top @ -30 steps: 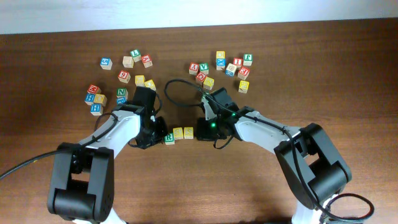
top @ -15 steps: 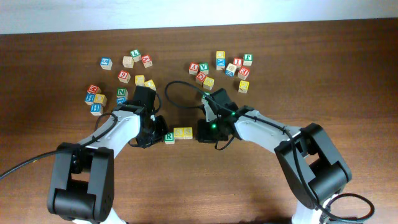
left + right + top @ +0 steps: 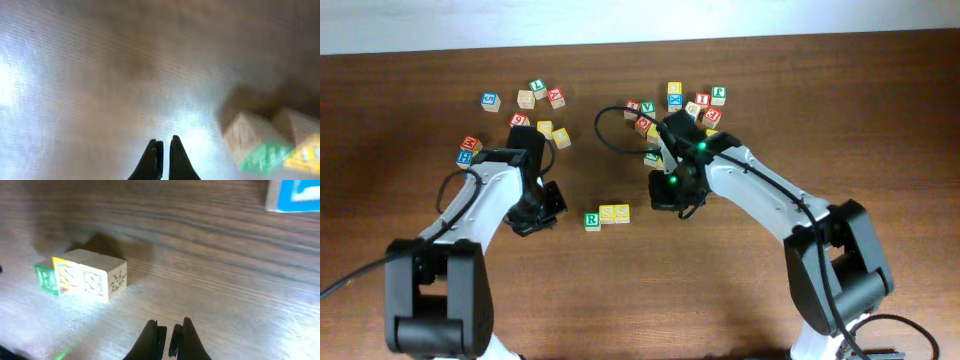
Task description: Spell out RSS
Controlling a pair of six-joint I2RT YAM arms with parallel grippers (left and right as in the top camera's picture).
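- Brown wood surface [image 3: 840, 110], with loose cubes [image 3: 526, 99] scattered out toward 11 and 1 o'clock.
- left end effector [image 3: 163, 146]: fingers pinched together on nothing, sitting off the row's 9 o'clock end, not touching it.
- right end effector [image 3: 170, 326]: closed and empty too, off toward 2 o'clock, clear of the row.
- RSS row [image 3: 607, 216]: mid-surface, cubes touching, long axis roughly 9 to 3 o'clock.
- R cube [image 3: 591, 220] is the 9 o'clock end, with the two yellow cubes [image 3: 622, 213] after it.

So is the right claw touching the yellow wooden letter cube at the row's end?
Apart. The right wrist view shows bare brown wooden table between the right claw and that yellow wooden letter cube.
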